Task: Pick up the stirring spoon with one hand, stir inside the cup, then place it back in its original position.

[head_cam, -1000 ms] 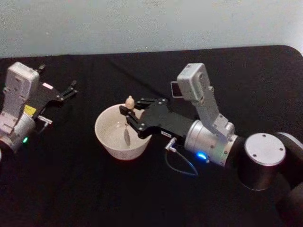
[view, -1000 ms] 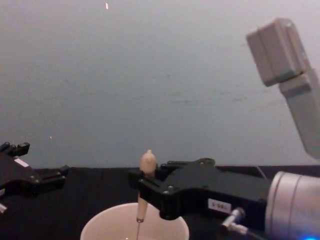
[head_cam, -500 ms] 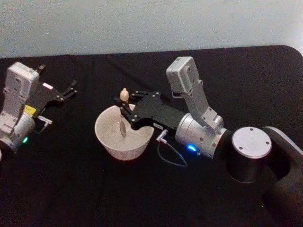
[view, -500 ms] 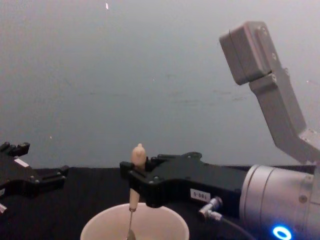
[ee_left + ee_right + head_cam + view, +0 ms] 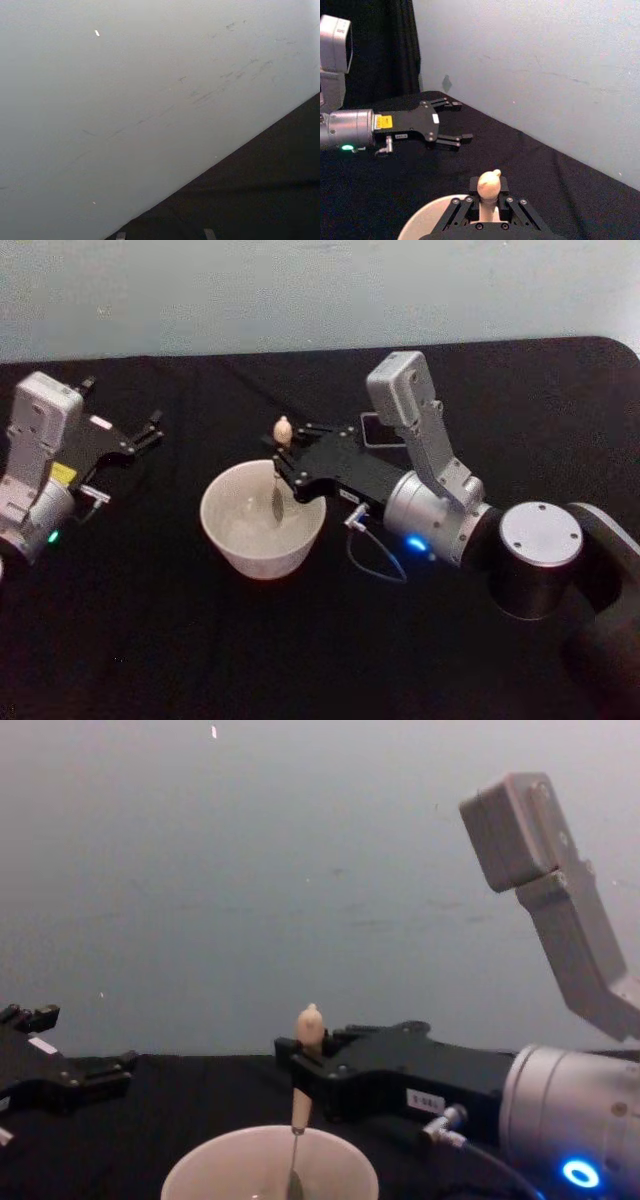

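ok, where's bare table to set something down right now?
Bare table: the near strip in front of the cup, and the gap between the cup and the left gripper. Crowded: over the cup's far right rim, where the right gripper holds the stirring spoon in it.

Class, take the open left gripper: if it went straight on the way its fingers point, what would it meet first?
Nothing nearby: the left gripper points behind the cup and stirring spoon, so the way looks free across the black table to the pale wall, though depth is unclear.
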`<action>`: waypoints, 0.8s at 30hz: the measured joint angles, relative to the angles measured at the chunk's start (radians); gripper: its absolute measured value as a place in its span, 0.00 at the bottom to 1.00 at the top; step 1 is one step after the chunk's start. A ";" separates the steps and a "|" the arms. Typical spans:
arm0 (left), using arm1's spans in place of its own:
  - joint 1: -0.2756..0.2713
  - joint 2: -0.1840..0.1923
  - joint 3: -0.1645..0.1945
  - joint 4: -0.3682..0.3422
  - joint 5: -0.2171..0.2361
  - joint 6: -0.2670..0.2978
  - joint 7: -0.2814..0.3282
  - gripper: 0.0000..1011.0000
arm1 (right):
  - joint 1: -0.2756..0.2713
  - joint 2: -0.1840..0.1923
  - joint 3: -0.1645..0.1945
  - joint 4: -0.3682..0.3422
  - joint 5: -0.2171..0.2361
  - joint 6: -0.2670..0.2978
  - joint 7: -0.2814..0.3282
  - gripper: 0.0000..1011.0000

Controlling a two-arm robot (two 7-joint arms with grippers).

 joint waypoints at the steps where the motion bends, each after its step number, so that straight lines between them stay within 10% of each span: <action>1: 0.000 0.000 0.000 0.000 0.000 0.000 0.000 0.99 | -0.003 0.003 0.004 -0.003 0.000 0.002 0.000 0.19; 24: 0.000 0.000 0.000 0.000 0.000 0.000 0.000 0.99 | -0.081 0.086 0.032 -0.118 0.058 0.028 0.042 0.19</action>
